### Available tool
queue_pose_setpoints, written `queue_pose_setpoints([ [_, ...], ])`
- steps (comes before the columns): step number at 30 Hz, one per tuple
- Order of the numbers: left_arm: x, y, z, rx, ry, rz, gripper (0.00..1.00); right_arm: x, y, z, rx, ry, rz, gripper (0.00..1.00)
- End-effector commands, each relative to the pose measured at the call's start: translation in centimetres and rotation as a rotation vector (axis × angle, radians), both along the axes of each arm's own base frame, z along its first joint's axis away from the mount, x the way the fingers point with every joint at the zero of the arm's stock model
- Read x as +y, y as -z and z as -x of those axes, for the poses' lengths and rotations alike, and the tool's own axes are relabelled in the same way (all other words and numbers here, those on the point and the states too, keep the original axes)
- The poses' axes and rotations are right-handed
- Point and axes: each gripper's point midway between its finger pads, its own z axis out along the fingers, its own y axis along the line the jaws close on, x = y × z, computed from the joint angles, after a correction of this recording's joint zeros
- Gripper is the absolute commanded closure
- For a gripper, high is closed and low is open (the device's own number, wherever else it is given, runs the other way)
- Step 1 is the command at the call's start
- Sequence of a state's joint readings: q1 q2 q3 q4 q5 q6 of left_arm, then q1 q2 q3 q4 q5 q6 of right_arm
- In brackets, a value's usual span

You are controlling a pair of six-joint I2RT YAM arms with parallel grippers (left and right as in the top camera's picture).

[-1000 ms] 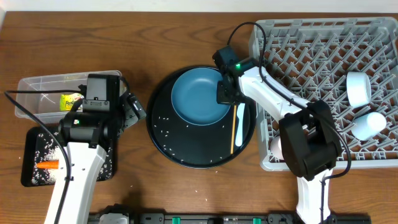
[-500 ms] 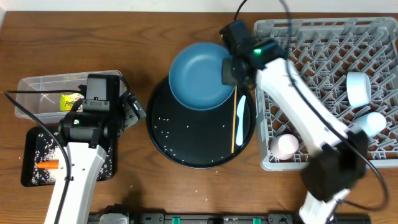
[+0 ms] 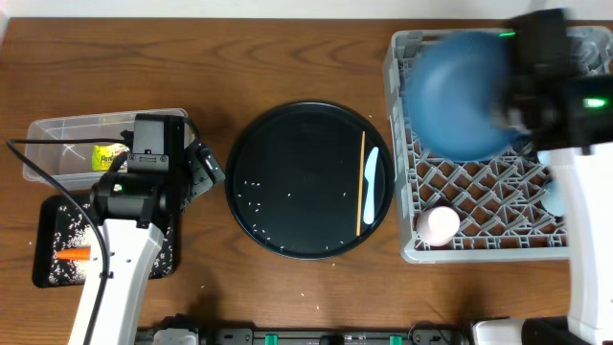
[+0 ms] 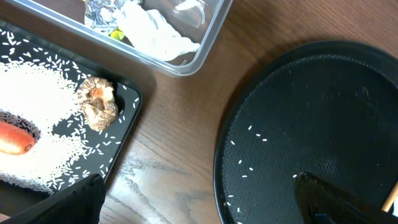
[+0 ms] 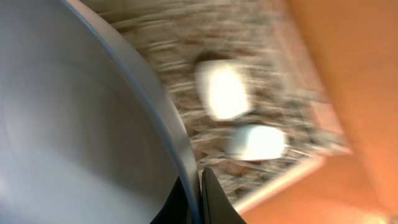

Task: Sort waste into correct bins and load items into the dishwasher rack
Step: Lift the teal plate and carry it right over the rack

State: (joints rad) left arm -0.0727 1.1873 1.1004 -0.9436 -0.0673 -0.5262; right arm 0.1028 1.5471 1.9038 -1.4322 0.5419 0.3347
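— What is held by the right gripper [image 5: 198, 194]?
— The blue plate [image 3: 460, 91] is pinched at its rim, the jaws almost closed on it; it is seen blurred above the dishwasher rack [image 3: 479, 196].
— And the left gripper [image 4: 199, 190]?
— Spread wide, nothing held — over the table [image 4: 180, 124], beside the round black tray [image 4: 261, 93].

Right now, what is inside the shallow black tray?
White rice, an orange carrot and a brown mushroom lie in the black tray; the left arm covers part of it from overhead.
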Motion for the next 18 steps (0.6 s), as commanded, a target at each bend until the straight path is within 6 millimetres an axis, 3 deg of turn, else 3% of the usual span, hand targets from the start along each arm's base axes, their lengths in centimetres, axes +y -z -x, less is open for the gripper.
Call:
queue_pose_setpoints([
  [1,0.4,-0.6,-0.1,-0.015,-0.01,-0.014,0.02,-6.4,-2.2,1.8,-0.017,0.19,0.159,0.99],
  [5,0.4,-0.6,-0.1,-0.015,-0.01,-0.014,0.02,-8.8,-1.7,2.0,-0.029,0.309,0.158,0.99],
  [10,0.4,-0.6,-0.1,-0.015,-0.01,-0.014,0.02,-11.1,-2.7,1.2,0.021,0.399,0.422,0.99],
  [14,0.4,-0.6,-0.1,-0.015,-0.01,-0.014,0.02,-11.7,-2.9,0.1,0.075,0.432,0.6,0.99],
  [18,0.4,-0.6,-0.1,-0.015,-0.01,-0.014,0.02,-11.6,-1.3,-2.2,0.123,0.424,0.682,0.99],
])
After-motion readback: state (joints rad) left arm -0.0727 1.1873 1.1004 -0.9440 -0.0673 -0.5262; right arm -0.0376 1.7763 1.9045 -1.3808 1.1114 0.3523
